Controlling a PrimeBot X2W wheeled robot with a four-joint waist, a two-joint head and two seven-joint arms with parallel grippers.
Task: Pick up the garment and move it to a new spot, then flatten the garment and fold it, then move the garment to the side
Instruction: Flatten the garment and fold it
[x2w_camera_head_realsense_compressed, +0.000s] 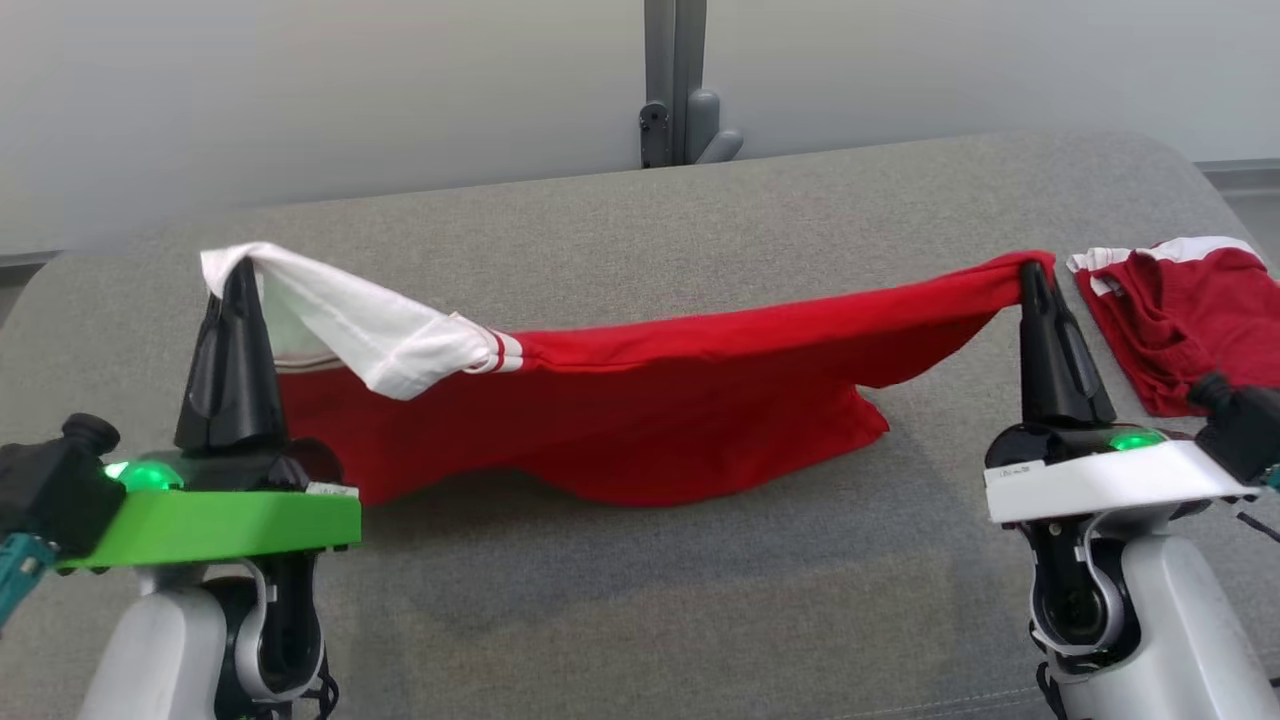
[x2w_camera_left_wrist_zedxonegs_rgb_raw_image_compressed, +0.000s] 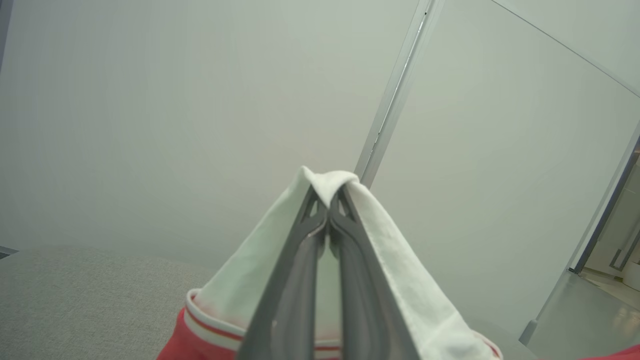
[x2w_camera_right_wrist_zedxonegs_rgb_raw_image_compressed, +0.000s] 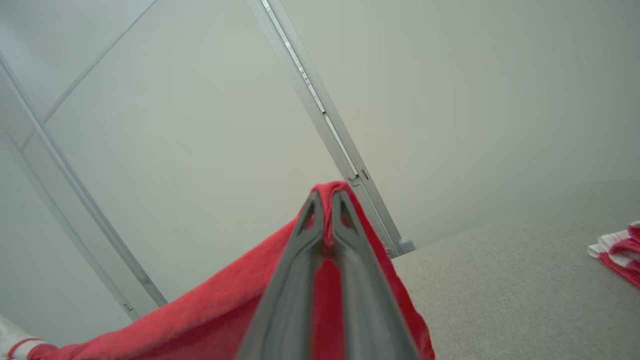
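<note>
left gripper (x2w_camera_head_realsense_compressed: 240, 268) and right gripper (x2w_camera_head_realsense_compressed: 1031, 272) are clenched on the red soft-fabric garment with white sleeve (x2w_camera_head_realsense_compressed: 650, 400), whose long axis is stretched crosswise between them.

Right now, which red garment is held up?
The red garment stretched between the left gripper and right gripper; the other garment lies folded far right.

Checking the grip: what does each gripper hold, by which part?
Left gripper holds the red shirt by its white sleeve; right gripper by a red edge.

Red garment (x2w_camera_head_realsense_compressed: 640, 420) w/ white sleeve, stretched taut, lower part draping on surface.
</note>
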